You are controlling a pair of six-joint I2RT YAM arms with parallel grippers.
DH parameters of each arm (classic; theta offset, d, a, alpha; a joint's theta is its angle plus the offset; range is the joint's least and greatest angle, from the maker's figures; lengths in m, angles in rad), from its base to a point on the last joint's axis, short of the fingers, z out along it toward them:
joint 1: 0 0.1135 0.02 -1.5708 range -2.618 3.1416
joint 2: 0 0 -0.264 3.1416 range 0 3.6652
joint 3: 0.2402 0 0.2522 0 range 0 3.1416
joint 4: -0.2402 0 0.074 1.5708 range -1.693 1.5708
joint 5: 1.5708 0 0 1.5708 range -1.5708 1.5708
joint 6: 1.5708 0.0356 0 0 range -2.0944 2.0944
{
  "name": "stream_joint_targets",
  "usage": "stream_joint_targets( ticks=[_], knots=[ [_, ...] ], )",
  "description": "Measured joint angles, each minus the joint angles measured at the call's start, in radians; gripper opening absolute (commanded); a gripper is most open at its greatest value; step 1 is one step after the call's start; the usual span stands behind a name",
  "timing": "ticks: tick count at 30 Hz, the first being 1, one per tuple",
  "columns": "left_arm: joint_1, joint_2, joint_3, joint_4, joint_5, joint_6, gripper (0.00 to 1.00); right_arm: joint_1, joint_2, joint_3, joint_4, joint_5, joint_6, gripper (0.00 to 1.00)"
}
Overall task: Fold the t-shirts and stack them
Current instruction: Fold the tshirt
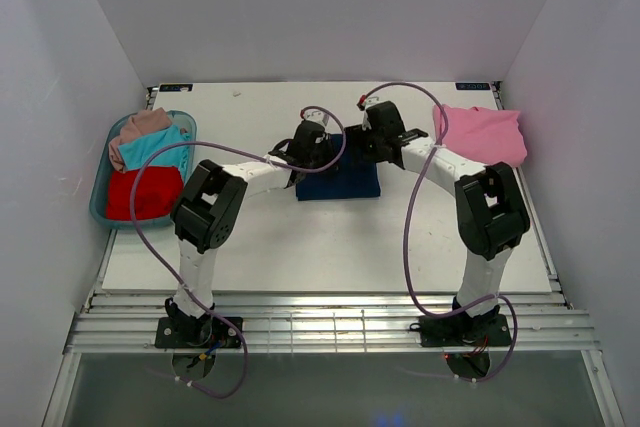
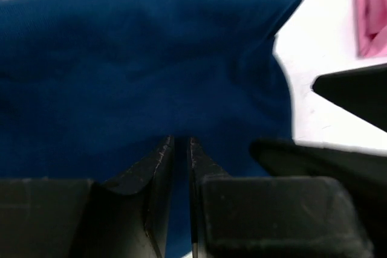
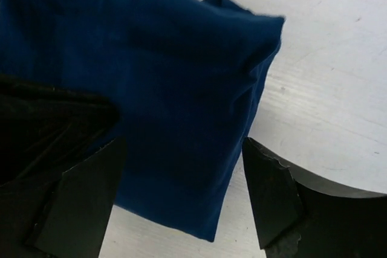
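The navy t-shirt (image 2: 121, 58) under me looks folded. My right gripper (image 3: 181, 161) is wide apart. My left gripper (image 2: 181, 149) is almost together; whether it pinches cloth, I cannot tell. Next I should stack it on the pink t-shirt (image 1: 480, 134).

No text, number or brand mark is legible in any of my three views.

Top view: a small dark far-left tag (image 1: 174, 87) sits at one far corner of the table (image 1: 330, 247), and a matching far-right tag (image 1: 473, 85) sits at the other. Both are too small for me to read.

Wrist views: the navy t-shirt (image 2: 133, 58) fills most of each, and the faces turned to me are plain cloth.
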Motion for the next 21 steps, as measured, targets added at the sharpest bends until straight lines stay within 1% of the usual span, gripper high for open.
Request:
stream_joint_targets(
  ticks=[1,2,3,6,11,15,17,21],
  knots=[
    [0.002,0.016,0.000,-0.005,0.011,0.000,0.25,-0.001,0.000,-0.020,0.002,-0.013,0.000,0.87],
    [0.003,0.029,0.000,-0.008,0.021,0.000,0.25,-0.003,-0.001,-0.039,0.005,-0.026,0.002,0.88],
    [0.003,0.037,0.000,-0.009,0.027,0.000,0.25,-0.006,-0.002,-0.058,0.010,-0.043,0.001,0.94],
    [0.005,0.058,0.014,-0.013,0.036,0.002,0.25,-0.027,-0.011,-0.104,0.018,-0.096,0.008,0.98],
    [0.005,0.077,0.018,-0.013,0.041,0.004,0.23,-0.124,-0.051,-0.212,0.078,-0.214,0.048,0.99],
    [0.005,0.078,0.013,-0.011,0.041,0.010,0.21,-0.195,-0.050,-0.257,0.110,-0.296,0.064,0.97],
    [0.005,0.078,0.008,-0.010,0.041,0.010,0.21,-0.208,-0.039,-0.259,0.129,-0.340,0.071,0.96],
    [0.005,0.078,0.005,-0.010,0.040,0.016,0.20,-0.226,0.010,-0.270,0.230,-0.481,0.116,0.91]
  ],
)
